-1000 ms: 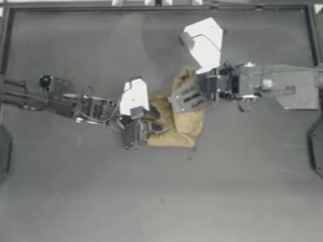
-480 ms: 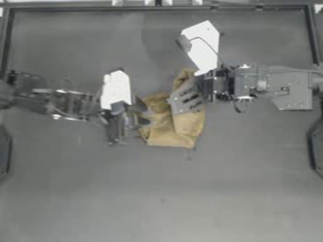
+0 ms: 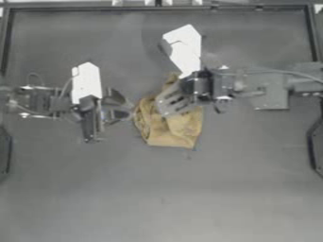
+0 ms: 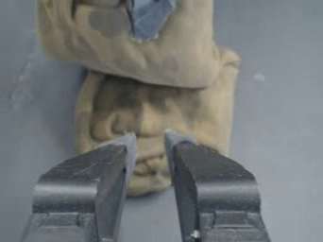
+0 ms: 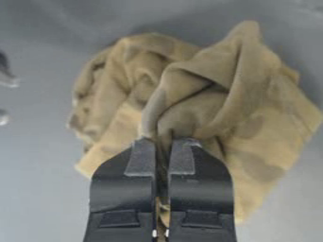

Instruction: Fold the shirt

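From above, the shirt (image 3: 169,125) lies folded into a small, untidy bundle near the middle of the worktop (image 3: 157,198). The right gripper (image 3: 169,105) reaches in from three o'clock and sits on the bundle's twelve o'clock part; the left gripper (image 3: 120,108) is just beside the bundle at nine o'clock, apart from the cloth. In the left wrist view the left gripper (image 4: 150,142) stands narrowly parted with nothing between its jaws, the crumpled shirt (image 4: 151,94) just ahead. In the right wrist view the right gripper (image 5: 161,146) is pinched tight on a raised ridge of shirt (image 5: 208,108). Judging by this, folding is well along: the right gripper is bringing a folded part over toward the left.
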{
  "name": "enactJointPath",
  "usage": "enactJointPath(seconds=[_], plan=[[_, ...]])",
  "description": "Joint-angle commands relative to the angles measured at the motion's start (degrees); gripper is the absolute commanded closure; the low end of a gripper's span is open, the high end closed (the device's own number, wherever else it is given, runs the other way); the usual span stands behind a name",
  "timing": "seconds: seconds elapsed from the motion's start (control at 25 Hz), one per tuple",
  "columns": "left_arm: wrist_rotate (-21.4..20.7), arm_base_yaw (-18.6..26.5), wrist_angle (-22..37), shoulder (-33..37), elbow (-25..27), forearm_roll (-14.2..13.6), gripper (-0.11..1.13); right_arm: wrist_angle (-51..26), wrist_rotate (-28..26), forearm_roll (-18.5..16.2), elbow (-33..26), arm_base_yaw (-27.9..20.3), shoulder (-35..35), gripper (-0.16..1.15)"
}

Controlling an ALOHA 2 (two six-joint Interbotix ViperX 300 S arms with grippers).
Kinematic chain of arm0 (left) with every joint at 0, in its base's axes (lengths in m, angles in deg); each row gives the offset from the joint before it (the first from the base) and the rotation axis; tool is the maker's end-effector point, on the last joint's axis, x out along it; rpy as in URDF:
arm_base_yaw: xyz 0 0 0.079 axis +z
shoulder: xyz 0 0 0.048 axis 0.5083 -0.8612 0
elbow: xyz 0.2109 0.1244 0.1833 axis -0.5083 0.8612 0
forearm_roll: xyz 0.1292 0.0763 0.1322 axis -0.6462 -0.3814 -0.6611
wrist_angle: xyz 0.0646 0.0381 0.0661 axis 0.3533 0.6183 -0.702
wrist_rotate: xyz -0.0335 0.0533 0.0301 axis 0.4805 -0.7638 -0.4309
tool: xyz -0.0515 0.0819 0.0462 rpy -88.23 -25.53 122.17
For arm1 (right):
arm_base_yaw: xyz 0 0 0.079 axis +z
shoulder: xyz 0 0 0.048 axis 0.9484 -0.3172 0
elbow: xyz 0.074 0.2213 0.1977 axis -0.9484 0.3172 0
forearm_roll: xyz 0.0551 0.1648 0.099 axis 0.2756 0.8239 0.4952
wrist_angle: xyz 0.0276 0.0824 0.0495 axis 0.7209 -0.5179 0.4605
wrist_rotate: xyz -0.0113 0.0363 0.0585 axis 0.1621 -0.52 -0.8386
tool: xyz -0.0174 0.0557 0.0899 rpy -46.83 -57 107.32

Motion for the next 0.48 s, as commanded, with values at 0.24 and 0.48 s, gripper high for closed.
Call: enactJointPath(seconds=[0.24,0.48], plan=[[0.18,0.09,1.32,4.13,1.58,0.70,0.33,0.35,0.00,0.88,-4.57,0.79,-2.72,0.94],[0.09,0.09,1.49,5.10,2.72,1.32,0.33,4.22,0.18,1.23,-4.57,0.70,-4.66,0.47]])
